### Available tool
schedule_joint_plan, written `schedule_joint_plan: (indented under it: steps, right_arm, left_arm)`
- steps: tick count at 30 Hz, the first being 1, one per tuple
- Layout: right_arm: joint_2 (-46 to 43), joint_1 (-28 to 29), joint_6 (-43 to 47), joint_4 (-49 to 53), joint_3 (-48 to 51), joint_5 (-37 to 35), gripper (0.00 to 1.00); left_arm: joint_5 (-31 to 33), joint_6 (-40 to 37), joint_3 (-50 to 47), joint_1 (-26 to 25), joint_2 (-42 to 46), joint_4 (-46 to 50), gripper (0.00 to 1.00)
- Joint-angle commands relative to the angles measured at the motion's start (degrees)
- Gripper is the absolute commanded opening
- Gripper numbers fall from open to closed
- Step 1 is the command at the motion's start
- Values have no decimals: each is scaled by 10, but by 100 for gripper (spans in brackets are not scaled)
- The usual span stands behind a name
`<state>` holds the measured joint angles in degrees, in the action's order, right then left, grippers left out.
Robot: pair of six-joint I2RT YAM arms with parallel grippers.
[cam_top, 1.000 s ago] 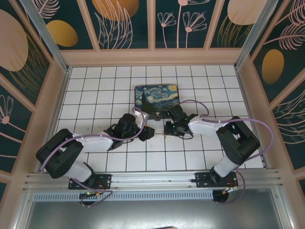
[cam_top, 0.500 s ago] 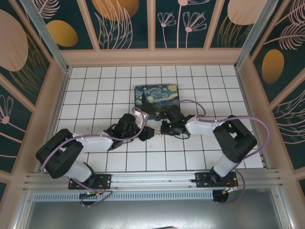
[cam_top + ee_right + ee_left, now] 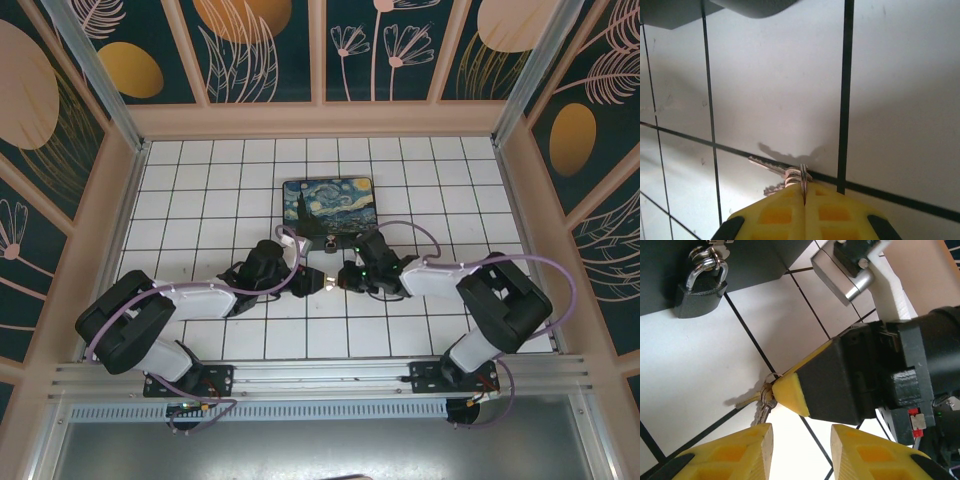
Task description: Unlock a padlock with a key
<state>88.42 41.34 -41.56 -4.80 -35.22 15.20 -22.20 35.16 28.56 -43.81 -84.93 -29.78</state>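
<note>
Right gripper [image 3: 804, 193] jaws tight on key [image 3: 767, 165]

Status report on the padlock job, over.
Right fingers shut on ring of small grey metal key. Left fingers open, empty. Dark squarish metal padlock hangs on dark box. Nothing blocking.

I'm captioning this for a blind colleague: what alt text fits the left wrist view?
The right end effector is shut on the key by its ring, low over the white tiled floor. At upper left the padlock hangs from the dark box; the left end effector stands open at the bottom.
</note>
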Motion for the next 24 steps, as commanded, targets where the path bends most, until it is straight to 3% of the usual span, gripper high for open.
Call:
schedule_joint_plan:
  steps: [1,5,11,14,17,24]
  right_arm:
    - [-33,-6,-30,-40,13,13,2]
    - [-53,-11,-35,-41,22,13,0]
    - [-95,-18,-54,-40,31,23,0]
    - [-117,-20,-57,-24,26,29,1]
    - [-138,-21,-50,7,10,33,1]
    - [-176,-27,-3,108,-50,49,2]
  left_arm:
    - [-13,52,3,2,4,-2,35]
    - [-28,96,5,3,-9,-16,34]
    - [-64,162,-25,1,-43,-122,34]
    - [-67,141,-15,2,-52,-137,32]
    - [-83,103,-14,7,-64,-172,25]
    - [-116,33,-39,62,-72,-226,21]
